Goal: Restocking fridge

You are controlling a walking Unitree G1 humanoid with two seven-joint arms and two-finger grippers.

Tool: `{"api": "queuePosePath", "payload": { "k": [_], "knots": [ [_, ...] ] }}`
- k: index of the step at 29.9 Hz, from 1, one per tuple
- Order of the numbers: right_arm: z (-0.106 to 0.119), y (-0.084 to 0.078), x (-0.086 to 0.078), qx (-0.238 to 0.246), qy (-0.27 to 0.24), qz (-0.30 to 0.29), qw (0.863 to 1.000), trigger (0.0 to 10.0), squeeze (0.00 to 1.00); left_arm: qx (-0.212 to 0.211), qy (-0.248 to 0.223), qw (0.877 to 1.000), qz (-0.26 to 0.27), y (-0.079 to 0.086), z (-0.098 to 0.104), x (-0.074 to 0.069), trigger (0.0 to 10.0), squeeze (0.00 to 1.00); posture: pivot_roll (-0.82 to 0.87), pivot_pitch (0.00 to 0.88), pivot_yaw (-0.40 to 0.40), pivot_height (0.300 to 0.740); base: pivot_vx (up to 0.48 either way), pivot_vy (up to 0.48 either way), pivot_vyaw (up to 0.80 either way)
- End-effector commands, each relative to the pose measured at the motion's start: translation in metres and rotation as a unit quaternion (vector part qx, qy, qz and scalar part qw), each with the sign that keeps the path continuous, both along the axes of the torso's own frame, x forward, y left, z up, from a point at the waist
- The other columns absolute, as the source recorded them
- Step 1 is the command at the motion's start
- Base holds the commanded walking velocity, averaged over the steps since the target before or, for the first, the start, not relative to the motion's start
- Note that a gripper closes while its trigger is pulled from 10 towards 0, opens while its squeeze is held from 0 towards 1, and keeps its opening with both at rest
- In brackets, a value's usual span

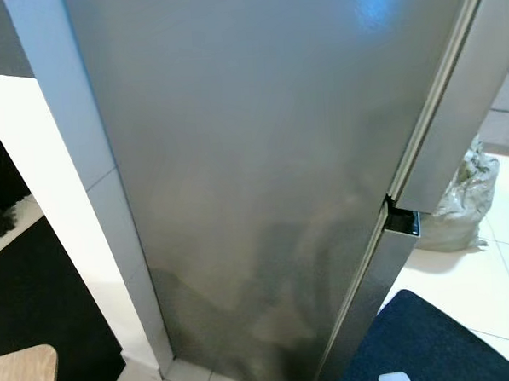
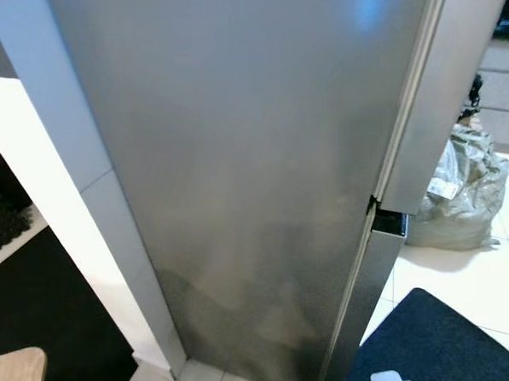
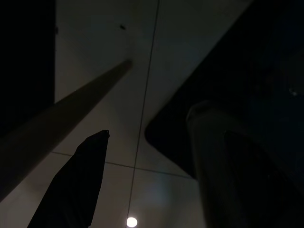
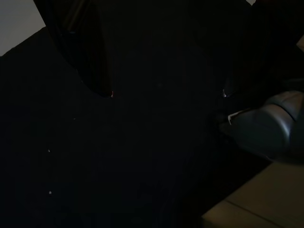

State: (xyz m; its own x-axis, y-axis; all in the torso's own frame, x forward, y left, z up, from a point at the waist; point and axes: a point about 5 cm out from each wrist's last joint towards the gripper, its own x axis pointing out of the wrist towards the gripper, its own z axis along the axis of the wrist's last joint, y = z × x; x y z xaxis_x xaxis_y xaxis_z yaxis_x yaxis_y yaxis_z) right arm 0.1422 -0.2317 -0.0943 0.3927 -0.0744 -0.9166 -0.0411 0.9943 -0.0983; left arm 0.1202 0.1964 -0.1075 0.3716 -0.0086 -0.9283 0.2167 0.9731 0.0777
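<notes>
The tall steel fridge [image 1: 261,156] stands right before me, its door shut and its side taking up most of the head views. A dark handle recess [image 1: 402,222] sits on its right edge, below a second grey panel [image 1: 463,103]. My left gripper [image 3: 152,121] hangs low over the tiled floor [image 3: 114,57] and the edge of a dark mat [image 3: 228,76]; it is open and holds nothing. The right wrist view is very dark; my right gripper [image 4: 164,92] hangs above the dark mat.
A dark blue mat [image 1: 425,344] lies on the pale tiles at the fridge's right foot. A grey plastic bag [image 2: 464,192] slumps on the floor behind it. Left of the fridge are a white panel [image 1: 74,166], a black surface [image 1: 46,295] and a wooden corner [image 1: 21,378].
</notes>
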Motion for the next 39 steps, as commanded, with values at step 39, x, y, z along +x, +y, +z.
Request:
{"api": "queuePosePath", "payload": {
  "k": [39],
  "knots": [
    [0.0003,0.0027,0.0027,0.006,-0.008,-0.018,1.000,10.0,0.00,0.008,0.005,1.000,-0.004,0.0035,0.0001,-0.0011,10.0,0.00,-0.04,0.000,-0.004,0.740,0.000,0.000,-0.67]
  ]
}}
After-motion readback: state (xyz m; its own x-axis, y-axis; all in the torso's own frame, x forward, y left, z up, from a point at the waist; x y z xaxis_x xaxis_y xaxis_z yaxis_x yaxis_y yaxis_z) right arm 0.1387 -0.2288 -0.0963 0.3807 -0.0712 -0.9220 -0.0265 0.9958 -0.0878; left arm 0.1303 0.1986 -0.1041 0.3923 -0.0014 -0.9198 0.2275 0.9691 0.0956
